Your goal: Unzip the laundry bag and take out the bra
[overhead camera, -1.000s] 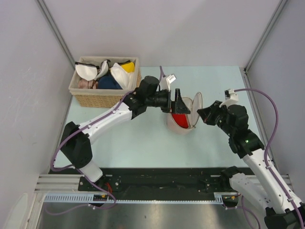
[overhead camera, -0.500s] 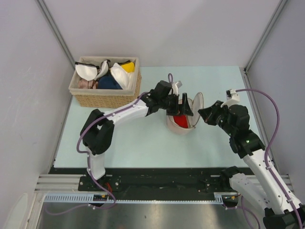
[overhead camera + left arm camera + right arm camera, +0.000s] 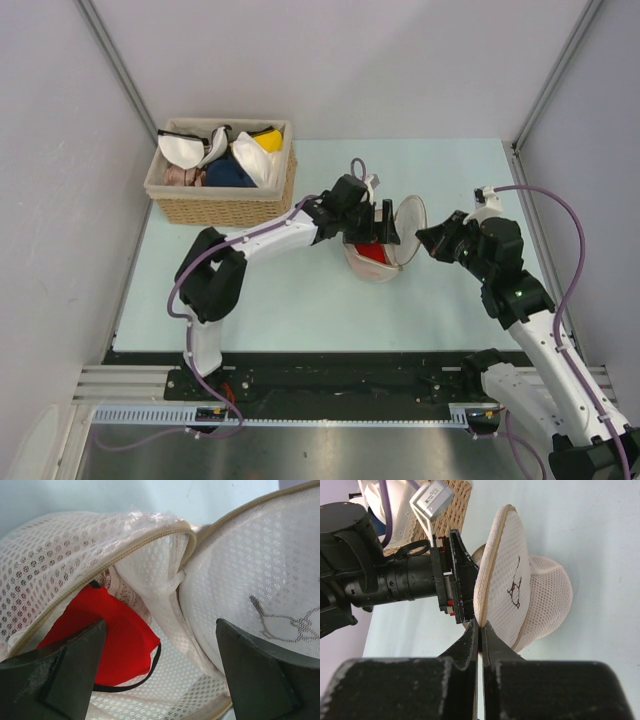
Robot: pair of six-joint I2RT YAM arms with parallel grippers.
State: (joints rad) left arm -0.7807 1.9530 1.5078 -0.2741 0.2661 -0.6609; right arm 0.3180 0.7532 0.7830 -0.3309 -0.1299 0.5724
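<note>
One bra (image 3: 112, 632) lies inside the unzipped laundry bag (image 3: 50, 565); left hand (image 3: 160, 630) spread, right hand (image 3: 480, 626) pinching its flap.

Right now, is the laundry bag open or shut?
Open: the right gripper holds the laundry bag lid up, and the bra shows inside.

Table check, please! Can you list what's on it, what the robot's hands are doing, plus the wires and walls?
Surface: pale green table, no marks seen.
Job's things: laundry bag unzipped, round flap lifted; red bra inside, not out yet.
Clutter: wicker basket far left, holding white, yellow and dark blue garments.
Grippers: left gripper open at the bag's mouth; right gripper shut on the flap's rim.
Cables: purple cable along each arm.
Surroundings: grey walls; metal rail by the arm bases.
</note>
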